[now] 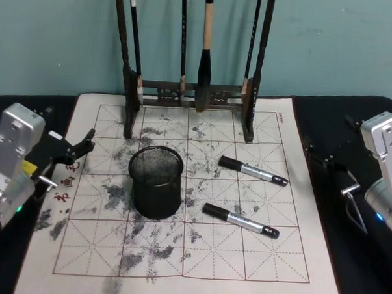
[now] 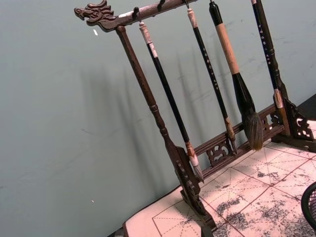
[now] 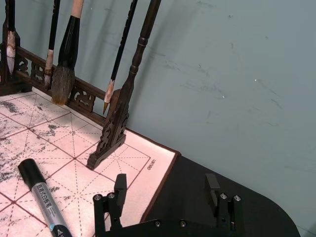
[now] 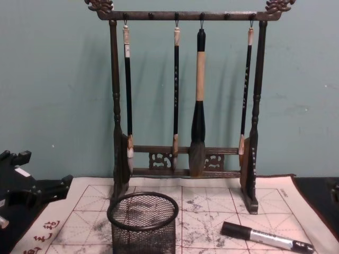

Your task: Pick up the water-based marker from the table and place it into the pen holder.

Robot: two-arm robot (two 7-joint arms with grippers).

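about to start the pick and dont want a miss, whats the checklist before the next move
1. Near marker and far marker lie free on the mat, apart from the cup: ok.
2. Which marker is meant: cannot tell.
3. Cup upright, mouth unblocked: ok.
4. Right gripper open, holding nothing, beside the mat's right edge: ok.
5. Left gripper open, at the mat's left edge: ok.
6. Brush rack stands behind the cup, off the path: ok.

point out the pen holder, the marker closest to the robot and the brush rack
pen holder (image 1: 156, 196): head view, front mesh wall.
marker closest to the robot (image 1: 240, 220): head view, middle of its silver barrel.
brush rack (image 4: 151, 15): chest view, top crossbar.
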